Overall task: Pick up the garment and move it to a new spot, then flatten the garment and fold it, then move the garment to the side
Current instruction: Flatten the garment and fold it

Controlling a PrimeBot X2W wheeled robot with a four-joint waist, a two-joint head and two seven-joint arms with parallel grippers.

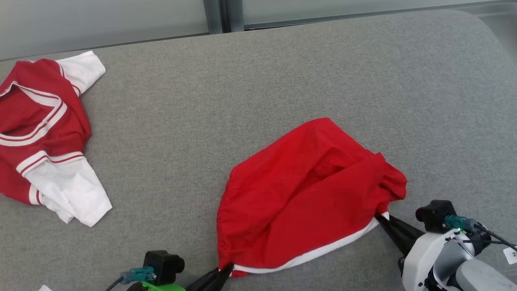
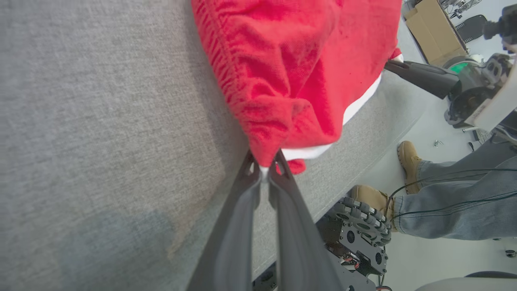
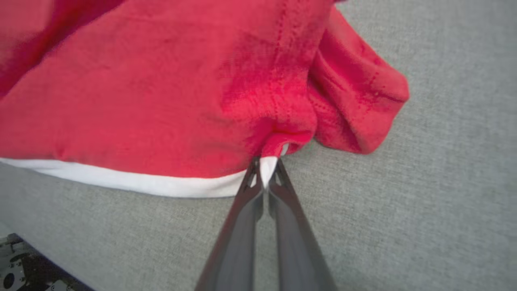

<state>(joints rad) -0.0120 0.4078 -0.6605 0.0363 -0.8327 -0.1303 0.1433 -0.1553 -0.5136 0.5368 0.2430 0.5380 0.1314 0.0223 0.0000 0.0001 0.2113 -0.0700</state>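
On the grey worktop [image 1: 258,72], the red garment [image 1: 307,194] lies bunched toward 5 o'clock of the head view. The left gripper [image 1: 226,270], at 6 o'clock, has its jaws closed on one corner of the white-trimmed hem. The right gripper [image 1: 379,218], at 4 o'clock, has its jaws clamped on the hem's other corner. A red-and-white jacket [image 1: 40,133] lies well apart at 9 o'clock.

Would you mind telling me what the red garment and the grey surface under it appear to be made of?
Red garment: probably soft knit cloth, matte; fine stitch rows and limp folds show. Grey surface: apparently woven upholstery fabric, matte, with a speckled weave texture.
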